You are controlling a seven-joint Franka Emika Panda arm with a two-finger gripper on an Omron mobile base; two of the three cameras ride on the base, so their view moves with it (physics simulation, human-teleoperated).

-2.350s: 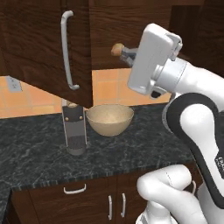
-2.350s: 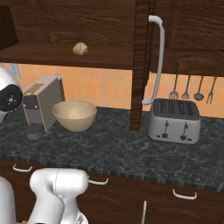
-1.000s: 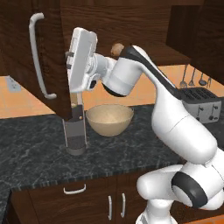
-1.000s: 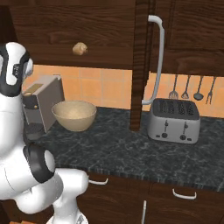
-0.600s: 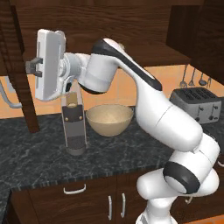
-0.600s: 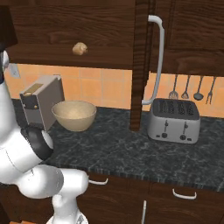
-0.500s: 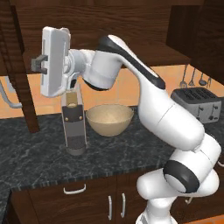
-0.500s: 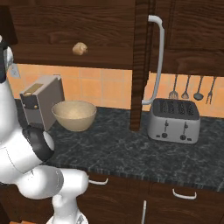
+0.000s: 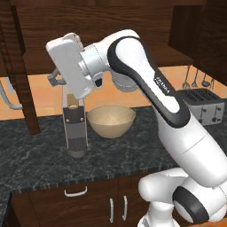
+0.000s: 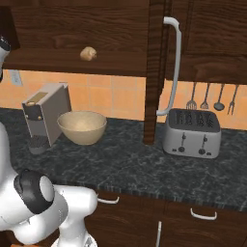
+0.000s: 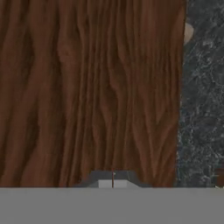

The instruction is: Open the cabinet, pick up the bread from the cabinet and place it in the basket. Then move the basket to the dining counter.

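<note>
The cabinet point(image 10: 53, 24) stands open, its left door point(image 9: 20, 84) swung wide and its right door point(image 10: 154, 72) edge-on. The bread point(image 10: 88, 53) is a small golden roll on the cabinet's bottom shelf. Below it the tan basket point(image 10: 83, 126) point(image 9: 111, 120) sits on the dark counter. My gripper point(image 9: 52, 80) is shut with nothing in it, just right of the left door and up and to the left of the basket. In the hand view the fingertips point(image 11: 113, 183) meet close against the door's wood point(image 11: 87, 87). In the left base view my arm hides the bread. The dining counter is out of view.
A grey-and-black coffee machine point(image 9: 74, 131) point(image 10: 43, 116) stands just left of the basket, right under my hand. A silver toaster point(image 10: 191, 132) sits at the right, with utensils point(image 10: 212, 99) hanging behind it. The dark speckled counter point(image 10: 120, 169) has low cabinets beneath.
The left door has swung far open to the left, pushed by my hand. In the last half second the hand has drifted slightly back to the right; the door stays put.
</note>
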